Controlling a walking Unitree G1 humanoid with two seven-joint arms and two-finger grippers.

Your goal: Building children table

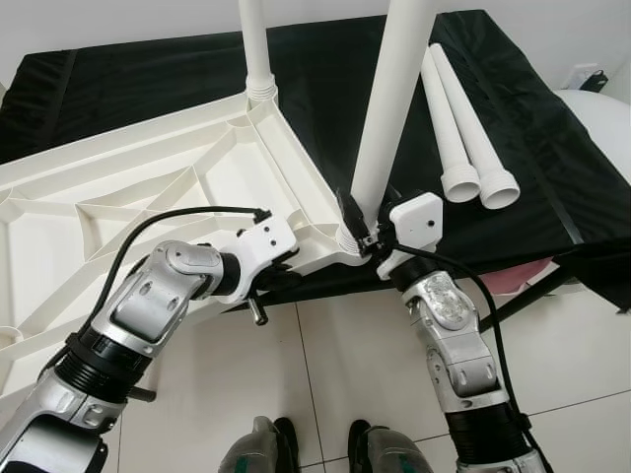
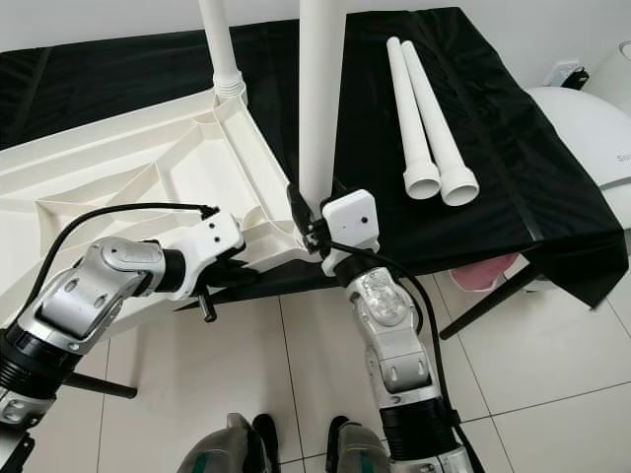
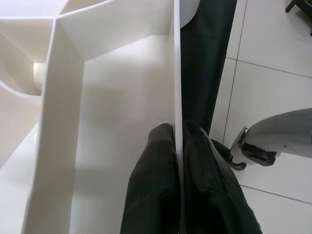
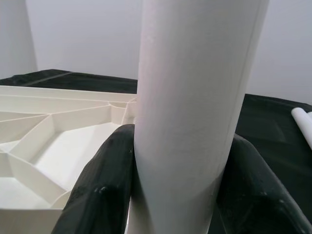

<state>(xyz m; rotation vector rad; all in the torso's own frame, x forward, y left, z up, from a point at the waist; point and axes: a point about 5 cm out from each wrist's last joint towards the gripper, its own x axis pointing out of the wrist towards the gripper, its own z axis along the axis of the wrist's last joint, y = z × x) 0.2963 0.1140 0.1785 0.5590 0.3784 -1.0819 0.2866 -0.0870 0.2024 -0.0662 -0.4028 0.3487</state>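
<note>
A white tabletop (image 1: 148, 187) is seen lying underside up on a black-covered worktop (image 1: 532, 128), its near corner just inside the edge above the tiled floor (image 1: 335, 365). One leg (image 1: 256, 49) is already stood in the far corner socket, well beyond both hands. A second leg (image 1: 389, 108) is held upright at the near corner, its base clasped on both sides by the right hand (image 1: 357, 229); whether it is fully seated cannot be told. The thin side wall of the tabletop is pinched between the pressed-together fingers (image 3: 151, 190) of the left hand (image 1: 281, 268), just beside the right hand. Two more legs (image 1: 463, 128) are left lying side by side on the worktop, beyond and outward of the right hand. The job is judged roughly half done.

Little room is left between the two hands at the crowded corner. Open floor is found below them, and bare cloth outward of the right hand towards the spare legs.
</note>
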